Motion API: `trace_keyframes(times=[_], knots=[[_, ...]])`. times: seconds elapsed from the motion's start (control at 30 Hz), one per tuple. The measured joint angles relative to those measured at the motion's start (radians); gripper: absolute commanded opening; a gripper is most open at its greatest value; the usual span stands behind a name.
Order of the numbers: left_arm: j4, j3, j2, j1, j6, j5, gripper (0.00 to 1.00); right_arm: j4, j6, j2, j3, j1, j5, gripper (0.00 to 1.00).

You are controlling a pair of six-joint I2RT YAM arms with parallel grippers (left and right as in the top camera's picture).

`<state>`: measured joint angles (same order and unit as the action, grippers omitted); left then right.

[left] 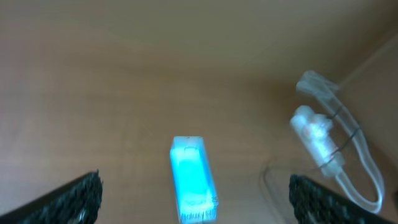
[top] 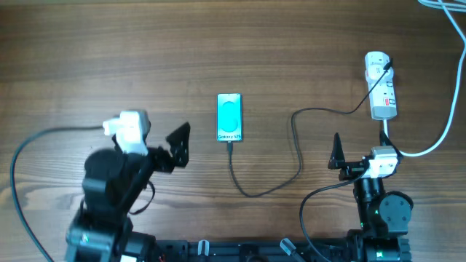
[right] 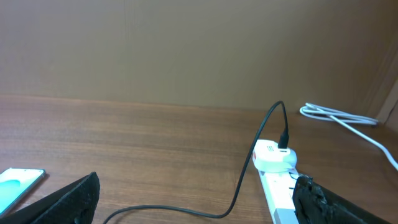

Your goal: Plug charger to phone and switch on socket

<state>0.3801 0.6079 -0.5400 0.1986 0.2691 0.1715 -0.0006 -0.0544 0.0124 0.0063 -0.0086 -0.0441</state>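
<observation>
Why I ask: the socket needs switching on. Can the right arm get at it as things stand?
Probably yes. The open right gripper sits just short of the socket; the charger cable curves off to one side and the white cord trails past, neither blocking the way.

L gripper (top: 175, 148) & R gripper (top: 339, 154) both wide open, arms folded back, apart.

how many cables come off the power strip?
2. From the socket: thin black charger off the far end, curling left to the phone; thick white cord off the near end, looping right.
</observation>
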Motion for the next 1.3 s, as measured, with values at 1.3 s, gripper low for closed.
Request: trace_keyframes(times=[1.3], knots=[[-0.32,-0.597,0.526,-0.22,-0.252,-0.005,1.0,-0.002,0.0,0.0,0.0,0.0,0.0,1.0]])
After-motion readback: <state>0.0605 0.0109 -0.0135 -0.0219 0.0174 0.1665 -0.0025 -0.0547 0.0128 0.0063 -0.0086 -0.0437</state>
